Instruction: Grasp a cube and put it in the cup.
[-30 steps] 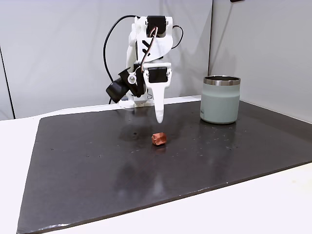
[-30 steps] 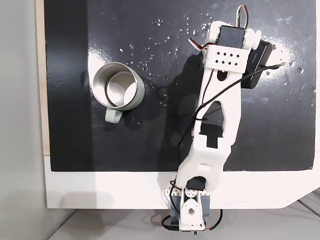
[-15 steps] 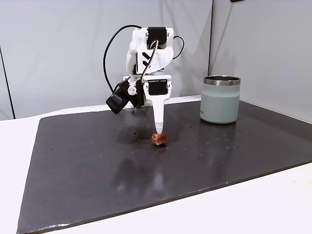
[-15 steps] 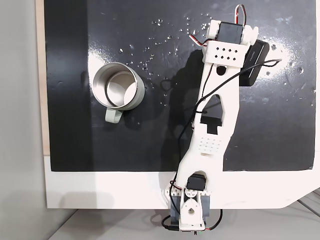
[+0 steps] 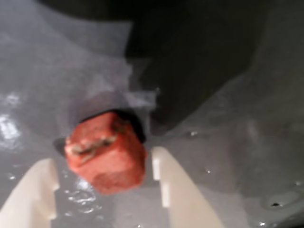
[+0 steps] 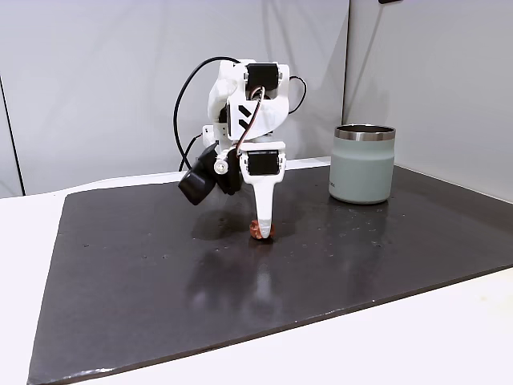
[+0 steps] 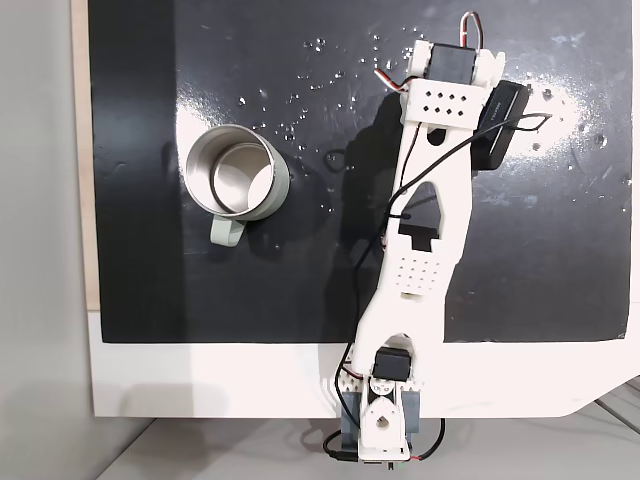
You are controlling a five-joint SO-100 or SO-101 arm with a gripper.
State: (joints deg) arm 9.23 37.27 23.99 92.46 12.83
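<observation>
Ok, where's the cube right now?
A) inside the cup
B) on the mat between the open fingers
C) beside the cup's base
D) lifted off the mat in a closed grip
B: in the wrist view the cube sits on the mat between the gripper's spread fingers, gaps visible.

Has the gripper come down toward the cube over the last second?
Yes. In the fixed side view the gripper has dropped from well above the cube to mat level, straddling it; the cup stands where it was.
</observation>
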